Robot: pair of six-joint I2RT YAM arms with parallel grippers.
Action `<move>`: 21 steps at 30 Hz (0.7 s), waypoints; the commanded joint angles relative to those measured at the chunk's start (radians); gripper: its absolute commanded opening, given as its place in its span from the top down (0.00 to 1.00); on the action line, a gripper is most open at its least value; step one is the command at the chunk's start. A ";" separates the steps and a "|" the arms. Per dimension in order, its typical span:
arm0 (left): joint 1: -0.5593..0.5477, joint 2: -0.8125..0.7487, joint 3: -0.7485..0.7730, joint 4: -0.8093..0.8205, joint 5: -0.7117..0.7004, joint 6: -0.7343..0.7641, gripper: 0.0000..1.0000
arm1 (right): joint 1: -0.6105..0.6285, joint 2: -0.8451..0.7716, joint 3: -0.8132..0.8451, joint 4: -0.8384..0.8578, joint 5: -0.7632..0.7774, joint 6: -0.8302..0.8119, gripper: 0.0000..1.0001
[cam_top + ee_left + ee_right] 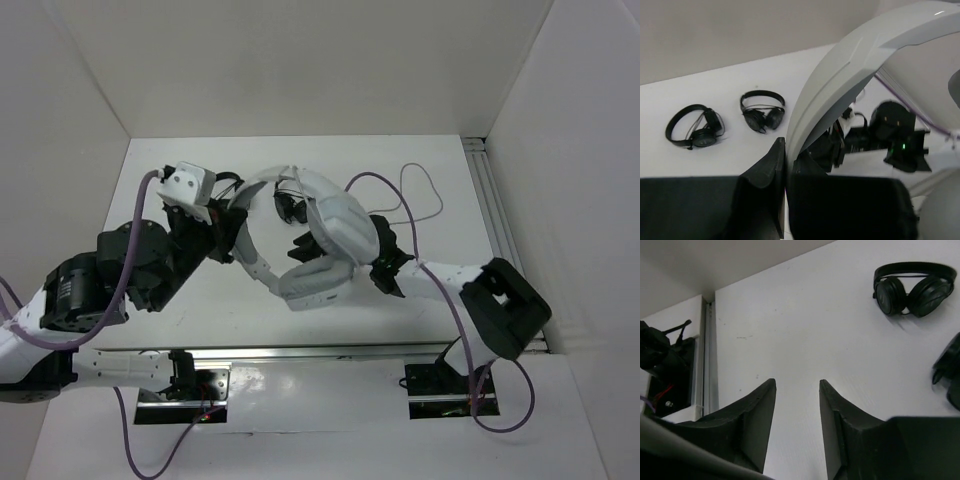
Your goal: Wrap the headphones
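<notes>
the headphones (335, 235) are lifted off the bench (225, 310) in the middle of the workspace, slung between the two arms, with the wide white headband (262, 190) arching toward the left arm and one big oval earcup (318, 287) hanging low at the near side

the left claw (228, 232) is clamped on the headband: in the left wrist view its dark fingers (765, 175) are pressed together on the band's lower end, and the pale band (840, 65) sweeps up and to the right from that pinch

the right claw (385, 262) sits just beside the padded grey cushion on the headset's right side. in the right wrist view its two fingers (757, 410) stand apart with only bare bench (805, 330) showing between them, so it grips nothing; whether a finger touches the cushion cannot be told from above

the thin grey cable (418, 190) loops over the bench toward the far right corner, lying loose and well apart from the left claw

two small pairs of black headphones lie flat on the bench: the left wrist view shows one pair (694, 128) further left and the second pair (762, 111) near it, close together but not touching. the right wrist view catches one black pair (914, 287) at the upper right of its frame

a metal rail (707, 365) runs along the bench edge beside the right arm's base
</notes>
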 commanded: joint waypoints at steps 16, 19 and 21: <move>0.324 0.404 0.358 0.191 -0.365 -0.106 1.00 | 0.211 -0.035 -0.230 0.395 -0.051 0.170 1.00; 0.522 0.499 0.466 -0.028 -0.151 -0.239 1.00 | 0.286 -0.213 -0.242 0.151 0.062 0.057 1.00; 0.574 0.499 0.373 -0.007 -0.043 -0.260 1.00 | 0.326 -0.296 -0.213 -0.017 0.085 0.020 1.00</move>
